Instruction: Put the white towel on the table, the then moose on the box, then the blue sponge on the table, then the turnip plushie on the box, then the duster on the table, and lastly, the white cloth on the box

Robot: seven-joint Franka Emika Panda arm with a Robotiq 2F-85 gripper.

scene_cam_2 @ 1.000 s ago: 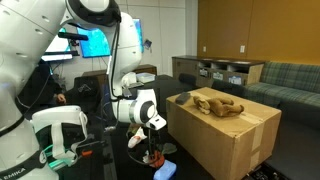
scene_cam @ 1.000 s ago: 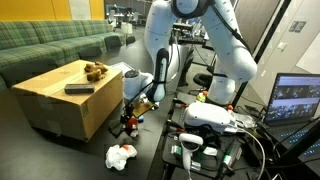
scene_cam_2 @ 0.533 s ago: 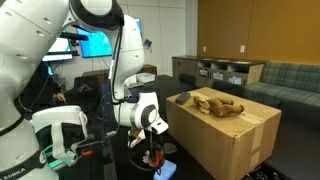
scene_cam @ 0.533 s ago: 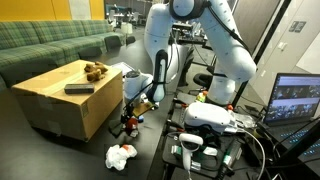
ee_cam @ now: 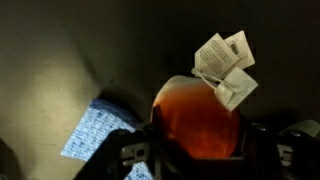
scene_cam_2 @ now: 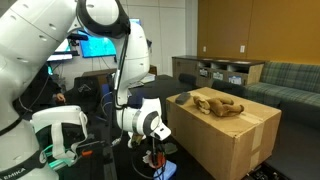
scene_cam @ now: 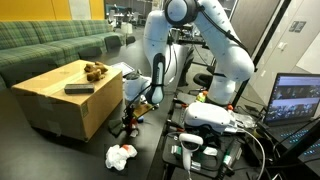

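Observation:
The turnip plushie (ee_cam: 197,115) is a round orange-red ball with a white tag. It fills the wrist view between my gripper's (ee_cam: 200,150) two fingers, which stand open on either side of it. In both exterior views the gripper (scene_cam: 131,118) (scene_cam_2: 154,152) is low beside the cardboard box (scene_cam: 55,105) (scene_cam_2: 225,140), over the plushie (scene_cam: 128,124). The blue sponge (ee_cam: 95,128) (scene_cam_2: 166,164) lies on the dark table next to it. The brown moose (scene_cam: 95,70) (scene_cam_2: 218,103) lies on the box. The dark duster (scene_cam: 80,88) lies on the box. The white towel (scene_cam: 121,155) lies crumpled on the dark table.
A green sofa (scene_cam: 50,40) stands behind the box. A monitor (scene_cam: 298,100) and a stand with white equipment (scene_cam: 205,120) are close to the arm's base. Another monitor (scene_cam_2: 95,45) glows behind the arm. Shelves (scene_cam_2: 225,70) line the far wall.
The arm has bent further down, and the gripper has dropped lower beside the box onto the turnip plushie. The other things have not moved.

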